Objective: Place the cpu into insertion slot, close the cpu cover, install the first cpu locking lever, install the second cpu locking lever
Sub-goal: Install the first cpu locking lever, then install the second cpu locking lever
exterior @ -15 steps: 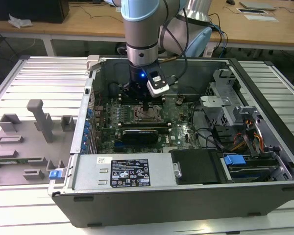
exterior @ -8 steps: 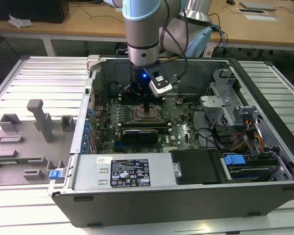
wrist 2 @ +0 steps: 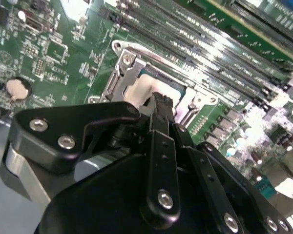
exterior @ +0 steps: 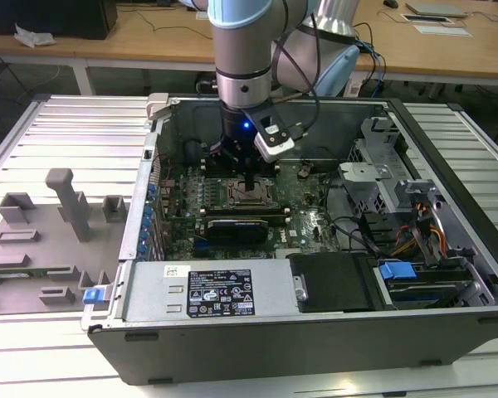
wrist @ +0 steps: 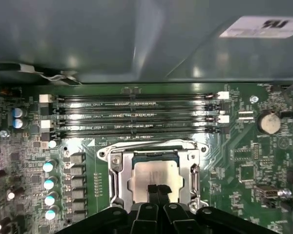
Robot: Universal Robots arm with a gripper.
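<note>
**While the arm hangs in the case, chip is seated and the fingers are together over it**

Since I'm driving this from a desk, going camera by camera

Exterior view: the gripper (exterior: 247, 181) reaches straight down into the open computer case (exterior: 315, 332), right over the insertion slot (exterior: 249, 196) in the middle of the motherboard (exterior: 307, 224). A long black card (exterior: 245, 224) lies just on the near side of the socket. On the exterior view's left there's a grey fixture plate (exterior: 33, 249) sitting on the ribbed table (exterior: 58, 124), right up beside the case.

Second wrist view: the black fingers (wrist 2: 160, 105) look pressed together, tips down on or just above the pale face of the cpu (wrist 2: 139, 92). I can't tell for sure if they touch it. The cpu cover (wrist 2: 118, 80) frames the chip with its silver plate.

First wrist view: cleanest look. The cpu (wrist: 154, 174) lies flat inside the insertion slot (wrist: 155, 151), the cpu cover (wrist: 118, 178) is folded down around it, chip face showing through the window. The gripper (wrist: 157, 189) has its jaws together, nothing pinched between them, tips over the chip's edge. The memory slots (wrist: 136, 114) run alongside the socket, just beyond it
</note>
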